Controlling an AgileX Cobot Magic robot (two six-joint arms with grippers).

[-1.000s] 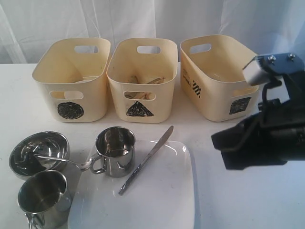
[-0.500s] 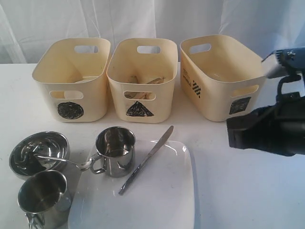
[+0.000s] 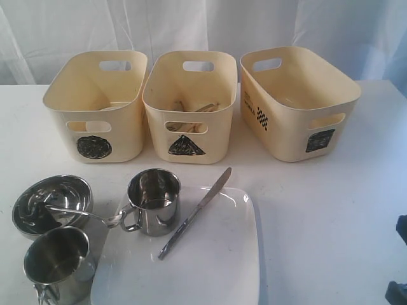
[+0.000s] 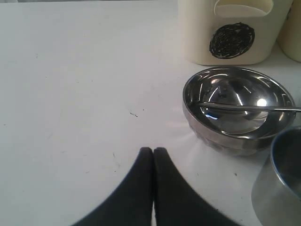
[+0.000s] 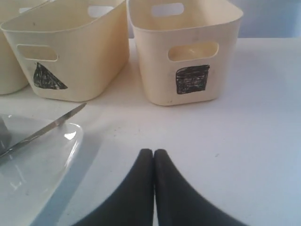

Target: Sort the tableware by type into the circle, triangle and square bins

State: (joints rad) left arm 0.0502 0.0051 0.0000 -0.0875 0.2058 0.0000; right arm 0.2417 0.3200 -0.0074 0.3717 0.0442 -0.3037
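**A:** Where do the bins stand?

**B:** In a row along the far side of the desk. The circle bin is at 11 o'clock, the triangle bin at 12 and the square bin at 1. Each has its black mark on the front wall.

**A:** Anything in them?

**B:** Wooden sticks lie in the triangle bin. Something pale rests at the bottom of the circle bin, but I cannot tell what it is.

**A:** And the loose tableware?

**B:** The white square plate is at 6 o'clock. The knife lies across it, with its tip past the far edge and aimed toward 1 o'clock. The first mug stands upright at the plate's 10 o'clock corner. The steel bowl sits at 8 o'clock, and the spoon rests across its rim, reaching toward that mug. The second mug stands at 7 o'clock, just beside the bowl.

**A:** What about the fingers?

**B:** The left fingers are pressed together and hold nothing. They are over bare desk, near the steel bowl. The right fingers are also closed tight and empty. They are over open desk, facing the square bin, with the plate's edge off to one side.
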